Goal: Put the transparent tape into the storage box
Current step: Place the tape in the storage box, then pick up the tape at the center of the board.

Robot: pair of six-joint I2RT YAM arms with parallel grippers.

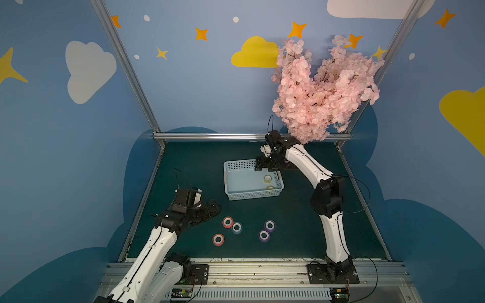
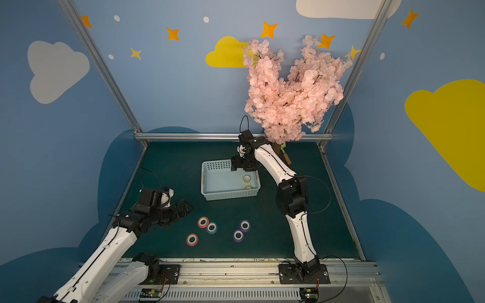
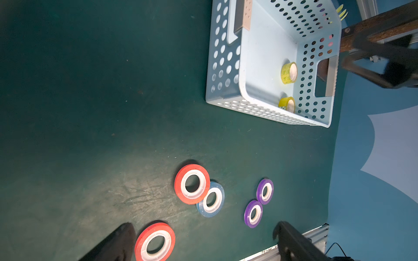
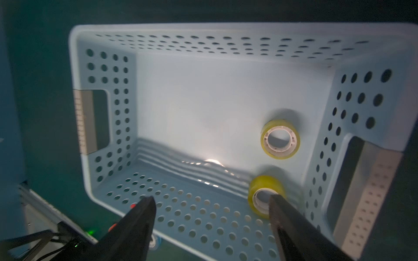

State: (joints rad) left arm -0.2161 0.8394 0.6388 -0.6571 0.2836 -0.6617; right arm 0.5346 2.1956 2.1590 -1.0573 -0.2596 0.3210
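Note:
The storage box (image 1: pixel 227 181) (image 2: pixel 204 181) (image 3: pixel 226 67) (image 4: pixel 106 67), a pale blue perforated basket, stands on the green mat behind the middle. Two yellowish transparent tape rolls lie inside at its right end: one (image 1: pixel 268 178) (image 2: pixel 246 178) (image 3: pixel 289 72) (image 4: pixel 280 139) flat on the floor, the other (image 1: pixel 270 187) (image 2: pixel 248 187) (image 3: pixel 287 104) (image 4: pixel 264 194) against the near wall and blurred. My right gripper (image 1: pixel 259 167) (image 2: pixel 235 166) (image 4: pixel 211 198) hangs open over the box's far right part, nothing between its fingers. My left gripper (image 1: pixel 214 207) (image 2: pixel 185 207) (image 3: pixel 203 226) is open above the mat at front left, holding nothing.
Coloured tape rolls lie on the mat in front of the box: two red (image 1: pixel 227 222) (image 1: pixel 218 239), one blue (image 1: pixel 237 227), two purple (image 1: pixel 269 225) (image 1: pixel 264 235). A pink blossom tree (image 1: pixel 322 89) stands at the back right. An aluminium rail (image 1: pixel 236 136) edges the back.

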